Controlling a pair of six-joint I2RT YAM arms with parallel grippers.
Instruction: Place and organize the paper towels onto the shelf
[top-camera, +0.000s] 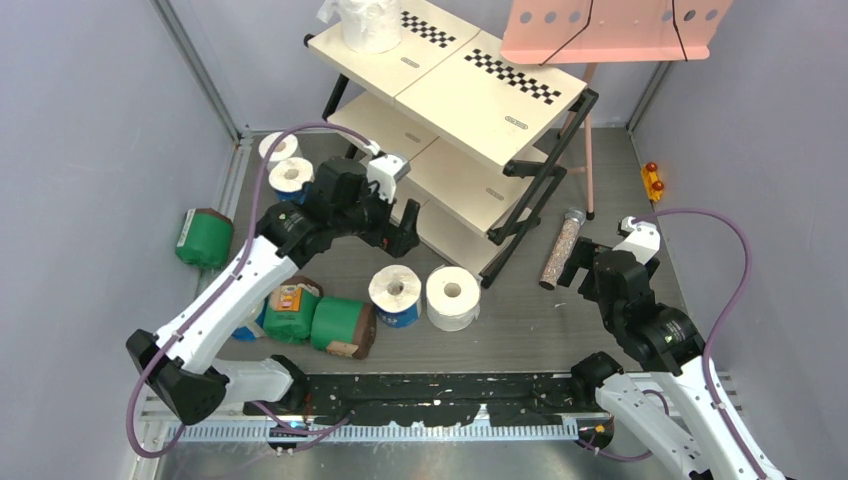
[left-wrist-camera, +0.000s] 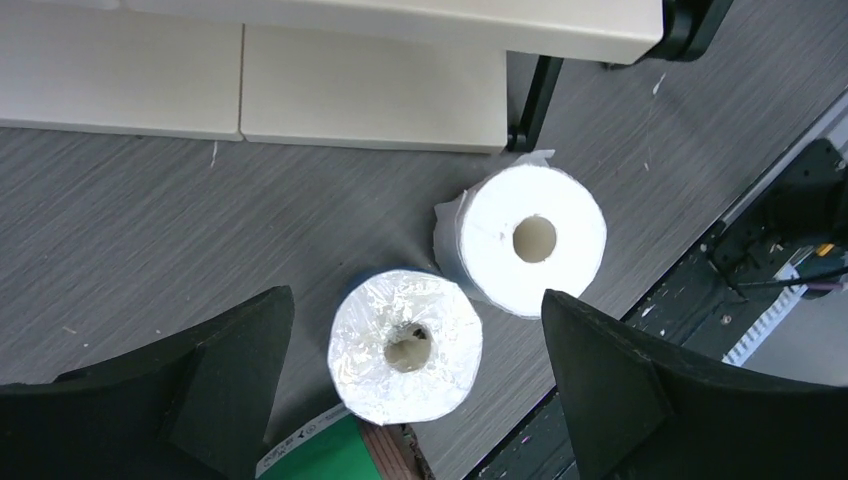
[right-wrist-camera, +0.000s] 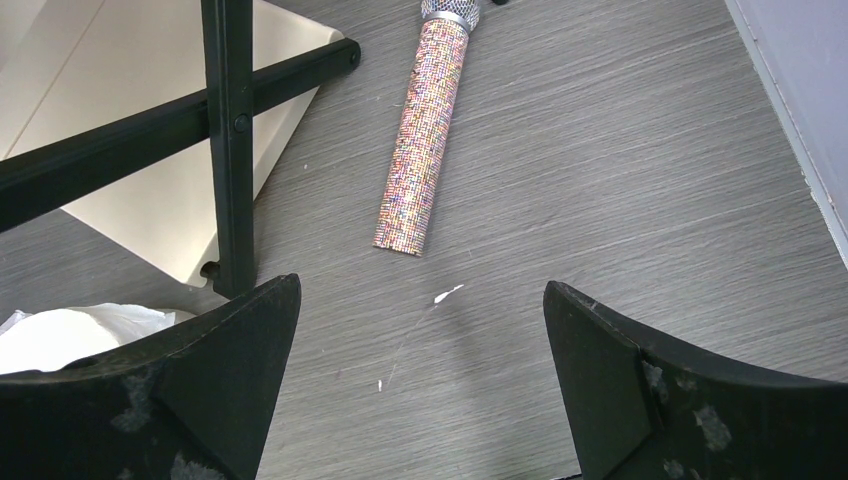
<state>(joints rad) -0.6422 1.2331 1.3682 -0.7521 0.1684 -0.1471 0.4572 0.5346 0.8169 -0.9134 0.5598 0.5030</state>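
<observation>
No writing is legible; the orange label (top-camera: 288, 297) on a green-wrapped roll (top-camera: 292, 312) is too small to read. The left arm reaches forward. The left gripper (left-wrist-camera: 410, 305) points down, jaws wide and empty, above a blue-wrapped roll (left-wrist-camera: 405, 345) on the floor before the shelf (top-camera: 480, 100). The right gripper (right-wrist-camera: 420, 290) is spread and empty near the speckled tube (right-wrist-camera: 420, 140). A white roll (top-camera: 368, 22) stands on the top tier.

The left arm (top-camera: 225, 300) and the right arm (top-camera: 650, 325) look alike — white shells, black joints. A purple cable (top-camera: 745, 265) loops along each. The right gripper (right-wrist-camera: 420, 290) has thick black fingers (right-wrist-camera: 650, 400) — scuffed pale.
</observation>
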